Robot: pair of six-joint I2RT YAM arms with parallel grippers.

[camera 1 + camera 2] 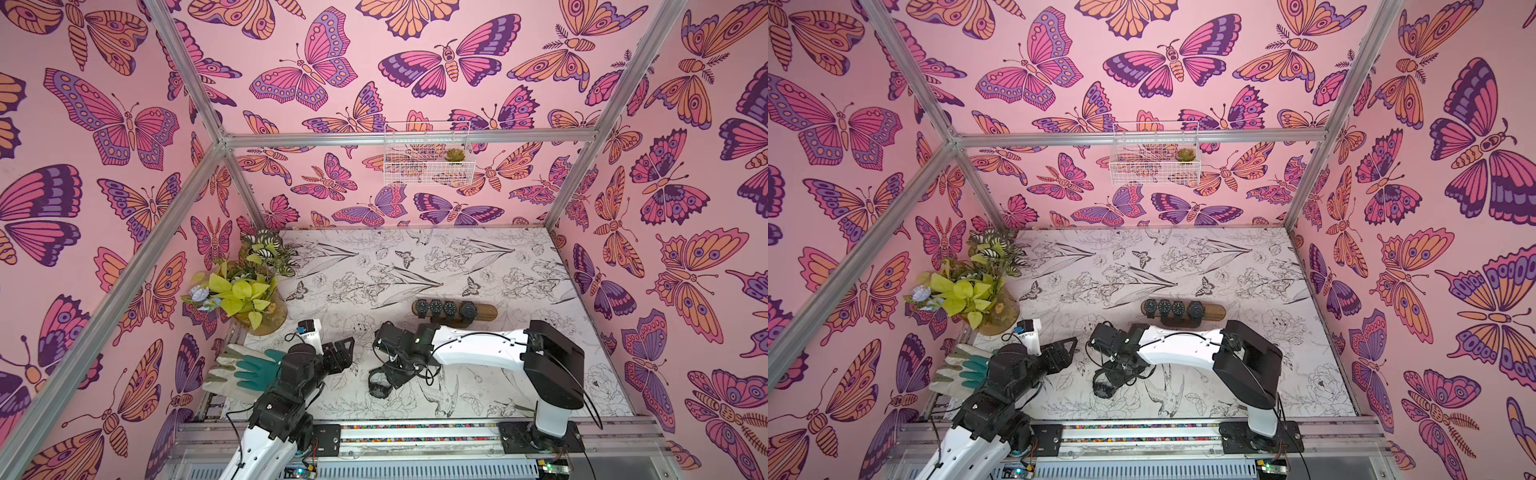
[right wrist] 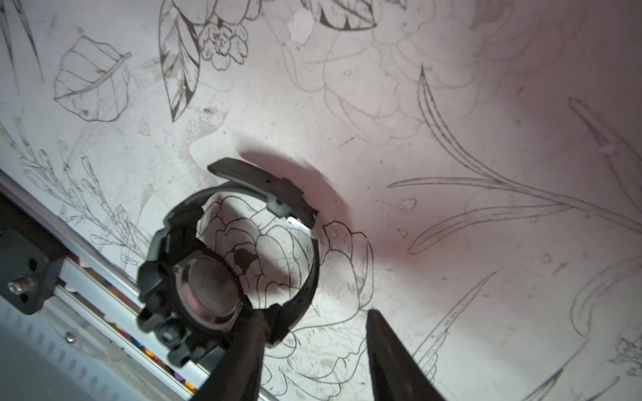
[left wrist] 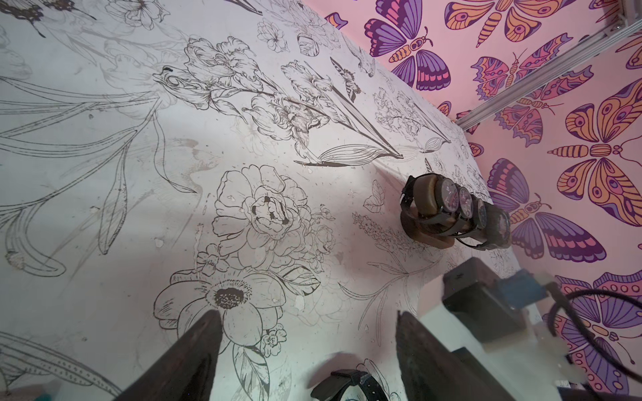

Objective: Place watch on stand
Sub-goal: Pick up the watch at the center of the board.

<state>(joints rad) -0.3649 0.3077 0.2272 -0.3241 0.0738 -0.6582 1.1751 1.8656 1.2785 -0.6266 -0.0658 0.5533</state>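
My right arm stood up from the front rail at its base, then sent its white forearm (image 1: pixel 478 345) low across the table (image 1: pixel 519 291) toward my left side, with the wrist folded down over the front middle of the cloth. My right claw (image 2: pixel 312 314) pointed down at the watch (image 2: pixel 205 288), which lay on the table with its strap buckled into a loop and its metal back showing. The claw's jaws were apart. One finger (image 2: pixel 243 350) overlapped the case and strap end in my wrist view, and the other finger (image 2: pixel 385 350) stood clear of the strap with bare cloth between them, so I had no clamp on it.

My left arm reached forward and inward from the rail over a teal and white glove (image 1: pixel 249 365). My left claw (image 3: pixel 307 314) was spread wide and held nothing, with only the flower print between its fingers. The watch lay just beside it, toward my right arm.

The stand (image 1: pixel 486 311) sat farther back on the table, well apart from both claws. Four dark watches (image 1: pixel 442 308) were ranged along it, and its right end was bare wood.
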